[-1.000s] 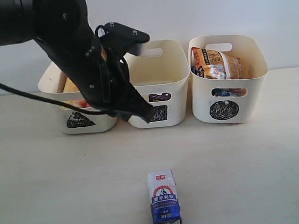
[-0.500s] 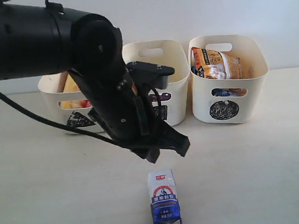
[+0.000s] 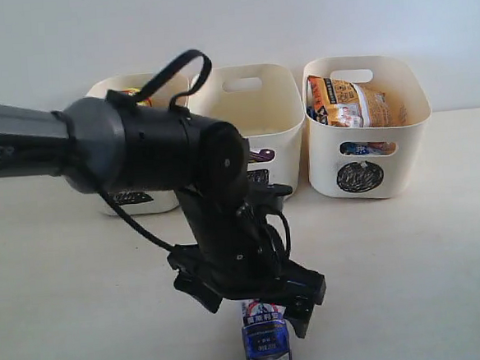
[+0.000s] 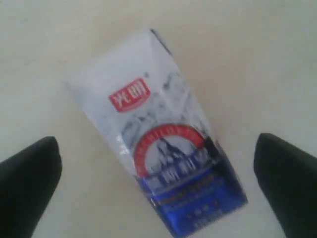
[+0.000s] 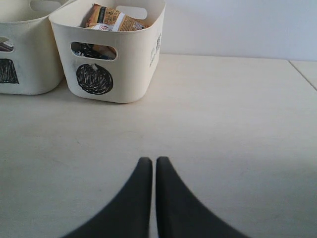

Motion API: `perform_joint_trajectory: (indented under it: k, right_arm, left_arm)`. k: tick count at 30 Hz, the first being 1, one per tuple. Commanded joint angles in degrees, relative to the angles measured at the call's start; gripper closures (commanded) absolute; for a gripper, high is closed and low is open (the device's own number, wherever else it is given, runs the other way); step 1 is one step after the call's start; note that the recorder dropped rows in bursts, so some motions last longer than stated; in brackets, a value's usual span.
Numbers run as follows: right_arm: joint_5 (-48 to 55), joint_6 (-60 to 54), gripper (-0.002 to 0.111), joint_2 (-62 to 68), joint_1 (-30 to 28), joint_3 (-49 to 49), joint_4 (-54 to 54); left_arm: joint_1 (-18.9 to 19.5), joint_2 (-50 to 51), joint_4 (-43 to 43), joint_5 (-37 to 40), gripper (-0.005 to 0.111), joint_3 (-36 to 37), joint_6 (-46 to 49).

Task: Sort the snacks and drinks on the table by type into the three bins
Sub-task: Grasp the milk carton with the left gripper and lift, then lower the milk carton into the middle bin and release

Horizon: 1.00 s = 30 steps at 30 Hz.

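Note:
A white and blue drink carton point(image 3: 266, 344) point(image 4: 158, 144) lies near the front edge of the table point(image 3: 411, 267). My left gripper point(image 3: 253, 304) point(image 4: 158, 191) hangs open just over it, one black finger point(image 4: 27, 183) on each side and neither touching. My right gripper point(image 5: 152, 162) is shut on nothing, low over bare table. The triangle bin point(image 3: 134, 200) is mostly hidden by the left arm. A dark purple carton point(image 3: 259, 155) shows through the square bin's point(image 3: 272, 104) handle. In the circle bin point(image 3: 371, 163) point(image 5: 111, 59) sits an orange-tan bag point(image 3: 354, 102) point(image 5: 116, 20), with a blue bag point(image 3: 361, 148) under it.
The three bins stand in a row against the back wall. The left arm's thick black body and cable loop point(image 3: 179, 73) reach across the left and middle bins. Part of the square bin point(image 5: 22, 54) shows in the right wrist view.
The left arm has swung down and forward from the bins to the white and blue carton, and its open fingers now straddle the carton's top.

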Motion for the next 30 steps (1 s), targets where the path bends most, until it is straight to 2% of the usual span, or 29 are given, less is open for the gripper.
perform_joint_trajectory:
  k: [1, 6, 9, 11, 15, 21, 26, 30]
  right_arm:
    - [-0.42, 0.01, 0.108, -0.31, -0.42, 0.27, 0.2]
    - [-0.42, 0.01, 0.108, -0.31, -0.42, 0.27, 0.2]
    - [-0.42, 0.01, 0.108, -0.31, -0.42, 0.27, 0.2]
    - [-0.42, 0.01, 0.108, -0.31, -0.42, 0.27, 0.2]
    - [-0.42, 0.01, 0.108, -0.31, -0.42, 0.27, 0.2]
    - [-0.42, 0.01, 0.108, -0.31, -0.42, 0.27, 0.2]
    - [-0.42, 0.01, 0.108, -0.31, -0.42, 0.27, 0.2]
    - [-0.42, 0.01, 0.108, -0.31, -0.42, 0.27, 0.2]
  left_arm:
    - [-0.22, 3.87, 2.51, -5.04, 0.011, 0.24, -4.66]
    - [-0.22, 6.8, 3.6, -8.71, 0.011, 0.24, -4.66]
    - [-0.22, 7.6, 6.53, -9.0, 0.02, 0.24, -6.18]
    - [-0.22, 7.7, 8.15, -8.16, 0.038, 0.24, -6.35]
    - [-0.22, 7.59, 9.42, -7.48, 0.102, 0.12, -3.49]
    - [-0.22, 1.93, 12.24, -7.28, 0.103, -1.5, -1.58]
    - [1.01, -5.69, 13.03, -0.71, 0.103, -6.86, 6.53]
    - [2.81, -10.34, 16.72, -1.52, 0.103, -11.65, 9.34]
